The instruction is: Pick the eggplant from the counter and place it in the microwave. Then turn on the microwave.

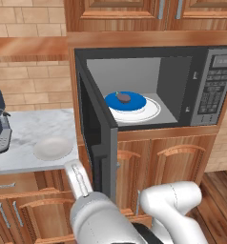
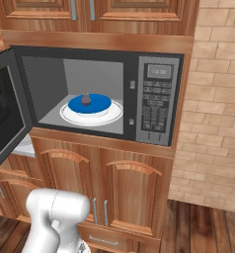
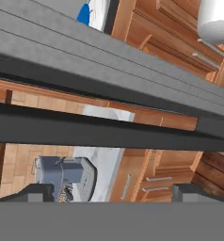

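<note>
While the eggplant (image 1: 123, 97) sits inside, spread fingers (image 3: 34, 192) face the microwave (image 1: 201, 86) door.

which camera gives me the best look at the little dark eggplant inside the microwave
The right base view: it looks straight into the grey microwave, with the small dark purple-grey eggplant unobstructed on the blue plate. The left base view shows it obliquely, past the open door.

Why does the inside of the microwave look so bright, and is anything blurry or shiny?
Left base view: the microwave cavity is evenly lit, with a soft shadow under the blue plate; nothing is blurred. Right base view: the eggplant is sharp, no glare on the button panel. Hand view: the door looms huge and close, slanted across the picture.
</note>
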Motion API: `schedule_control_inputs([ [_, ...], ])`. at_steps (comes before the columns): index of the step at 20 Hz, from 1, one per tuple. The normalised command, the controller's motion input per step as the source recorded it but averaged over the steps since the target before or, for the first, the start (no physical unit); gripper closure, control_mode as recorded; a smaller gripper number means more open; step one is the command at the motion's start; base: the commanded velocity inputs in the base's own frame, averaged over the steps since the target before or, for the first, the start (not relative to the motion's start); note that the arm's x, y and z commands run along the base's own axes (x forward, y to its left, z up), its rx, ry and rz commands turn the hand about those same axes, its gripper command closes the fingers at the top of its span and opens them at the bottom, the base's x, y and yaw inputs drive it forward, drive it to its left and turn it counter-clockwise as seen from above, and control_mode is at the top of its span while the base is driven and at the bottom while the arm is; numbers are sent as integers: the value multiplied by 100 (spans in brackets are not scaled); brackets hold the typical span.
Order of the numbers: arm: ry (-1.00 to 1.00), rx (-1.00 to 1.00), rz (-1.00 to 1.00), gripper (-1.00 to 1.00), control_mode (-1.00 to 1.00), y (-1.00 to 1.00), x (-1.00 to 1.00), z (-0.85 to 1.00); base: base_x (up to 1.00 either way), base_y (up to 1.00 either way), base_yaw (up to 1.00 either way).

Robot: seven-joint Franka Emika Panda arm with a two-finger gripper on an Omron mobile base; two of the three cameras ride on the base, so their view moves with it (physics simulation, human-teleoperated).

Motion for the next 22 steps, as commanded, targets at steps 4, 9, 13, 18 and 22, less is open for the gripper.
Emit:
schedule_control_inputs([
  [4, -5, 0, -4, -100, -100, 0, 11, -13, 0, 0, 0],
  [9, -1, 0, -4, -100, -100, 1, 20, -14, 0, 0, 0],
  [13, -3, 0, 0, -100, -100, 8, 20, -14, 0, 0, 0],
  [18, -2, 0, -1, -100, -100, 5, 15, -12, 0, 0, 0],
  [22, -4, 0, -1, -100, -100, 9, 11, -12, 0, 0, 0],
])
